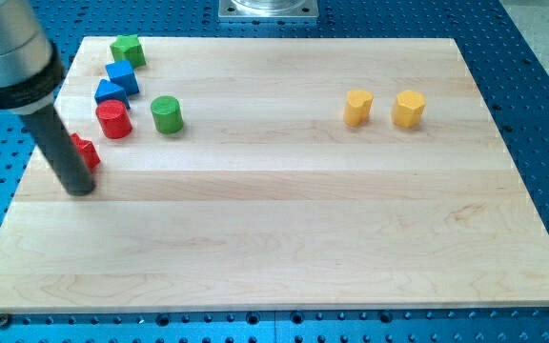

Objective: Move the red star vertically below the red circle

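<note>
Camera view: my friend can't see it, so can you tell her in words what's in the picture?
My tip touches the left side of a red star near the wooden board's left edge, just below a red circle. Two blue blocks and a green block sit above them, a green circle beside, and two yellow blocks far right.

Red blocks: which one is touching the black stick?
The red star, at the view's left edge. My tip sits right against it, partly hiding it. The red circle stands apart, above it.
</note>
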You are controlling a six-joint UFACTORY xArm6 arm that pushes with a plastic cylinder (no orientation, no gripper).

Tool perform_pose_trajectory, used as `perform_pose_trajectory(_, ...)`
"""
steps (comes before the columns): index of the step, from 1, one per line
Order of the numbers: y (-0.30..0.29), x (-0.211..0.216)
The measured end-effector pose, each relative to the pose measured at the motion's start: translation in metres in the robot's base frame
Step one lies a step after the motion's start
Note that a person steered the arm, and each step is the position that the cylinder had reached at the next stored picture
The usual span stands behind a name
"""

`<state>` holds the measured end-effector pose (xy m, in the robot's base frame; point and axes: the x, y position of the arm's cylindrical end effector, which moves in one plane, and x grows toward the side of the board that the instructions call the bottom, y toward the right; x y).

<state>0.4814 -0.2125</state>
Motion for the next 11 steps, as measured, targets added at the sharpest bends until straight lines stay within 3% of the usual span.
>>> perform_pose_trajectory(1, 0.047, -0.005)
perform_pose_trajectory(2, 0.027, 0.015)
perform_pose_trajectory(3, -0.075, 0.023)
perform_pose_trajectory(4, -0.092, 0.018)
perform_pose_trajectory(7, -0.067, -0.039)
perform_pose_trajectory(9, -0.028, -0.041)
perform_pose_trajectory(10, -0.053, -0.009)
perform_pose_trajectory(11, -0.025, 0.005)
